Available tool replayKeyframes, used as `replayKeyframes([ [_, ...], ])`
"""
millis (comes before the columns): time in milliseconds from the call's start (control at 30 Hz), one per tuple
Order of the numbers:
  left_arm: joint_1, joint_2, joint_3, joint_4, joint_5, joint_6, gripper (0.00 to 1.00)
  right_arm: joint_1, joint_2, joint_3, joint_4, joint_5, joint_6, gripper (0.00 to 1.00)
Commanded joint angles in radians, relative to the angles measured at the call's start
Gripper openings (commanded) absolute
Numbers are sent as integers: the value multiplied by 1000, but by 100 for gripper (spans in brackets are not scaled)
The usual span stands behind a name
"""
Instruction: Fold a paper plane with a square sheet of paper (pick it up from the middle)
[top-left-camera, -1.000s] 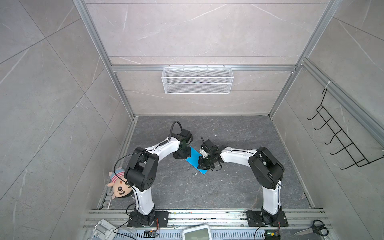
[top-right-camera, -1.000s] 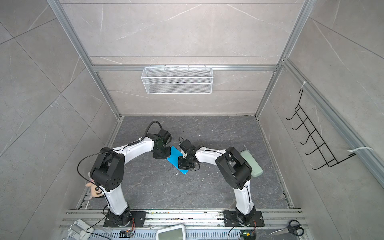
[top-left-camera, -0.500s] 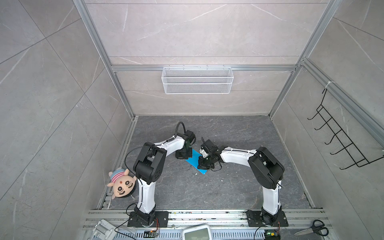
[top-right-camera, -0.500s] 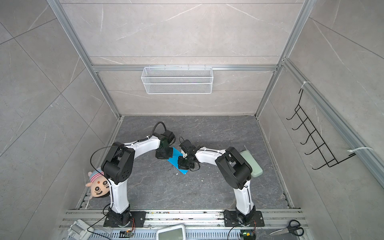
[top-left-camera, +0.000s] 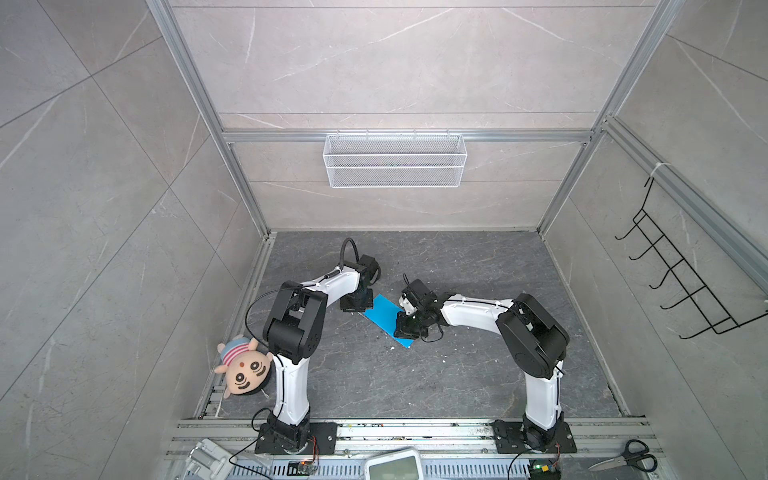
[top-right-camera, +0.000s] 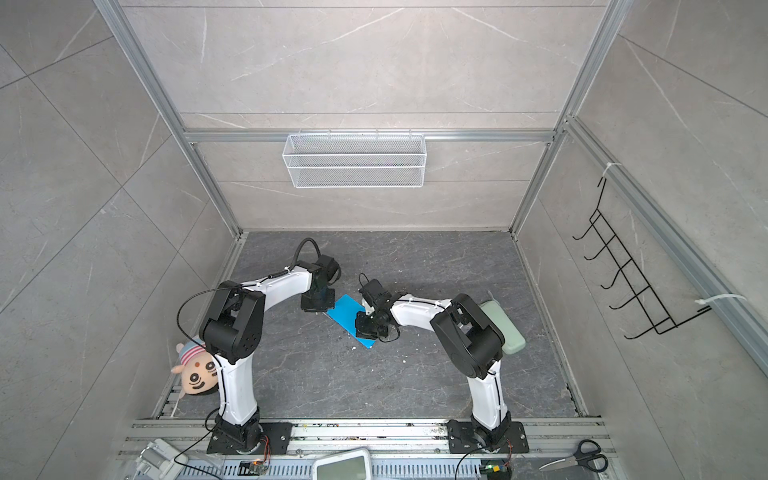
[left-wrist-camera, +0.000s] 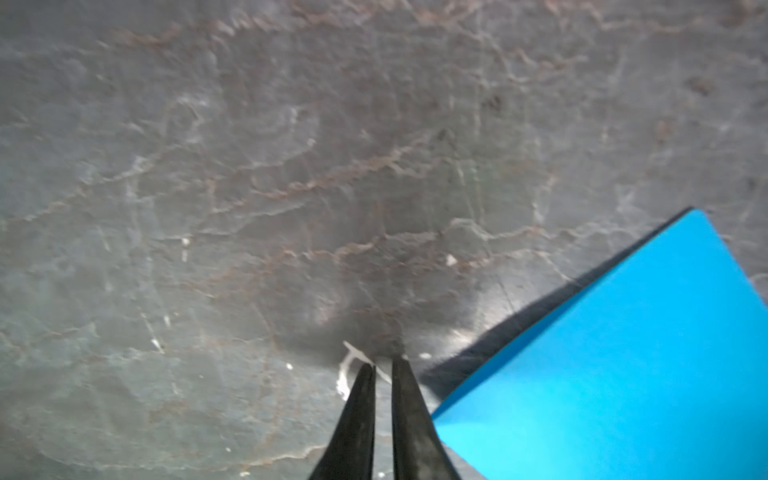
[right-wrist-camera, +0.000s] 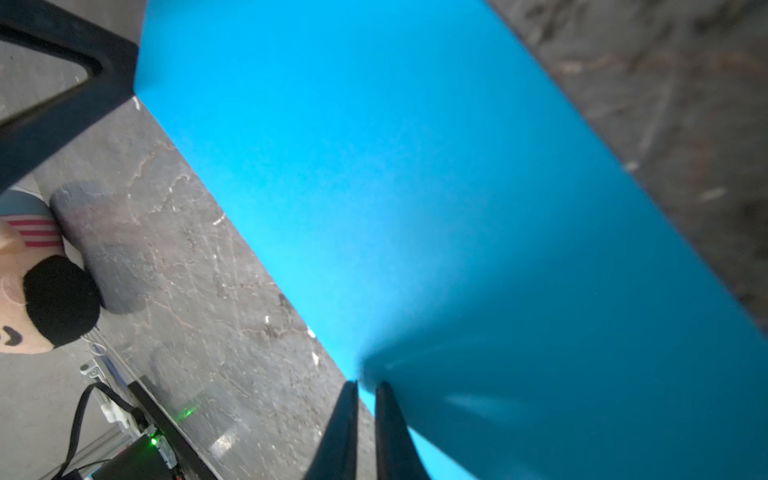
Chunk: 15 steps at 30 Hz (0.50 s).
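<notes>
In the top left view the left arm's elbow has swung clear of the plush doll (top-left-camera: 243, 372); the crease-pressing looks finished. The square sheet of paper (top-left-camera: 384, 316), now a flat sky-blue rectangle, lies right of and beyond the doll.

Left wrist view: the left gripper (left-wrist-camera: 383, 365), parted a slit and empty, sits just beside the sheet.

Right wrist view: the right gripper (right-wrist-camera: 366, 384), also barely parted, meets the sheet's doll-facing edge, apparently gripping nothing.

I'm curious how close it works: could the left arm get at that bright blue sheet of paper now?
Probably yes. The left arm has its jaws just beside an edge of the bright blue sheet of paper, with nothing lying between.
</notes>
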Motion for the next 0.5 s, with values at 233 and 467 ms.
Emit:
replayKeyframes([
  [233, 6, -343, -276, 205, 196, -229, 42, -85, -186, -67, 64, 100, -92, 52],
  [467, 2, -389, -454, 444, 356, -410, 57, -187, -140, -47, -14, 89, -177, 61],
])
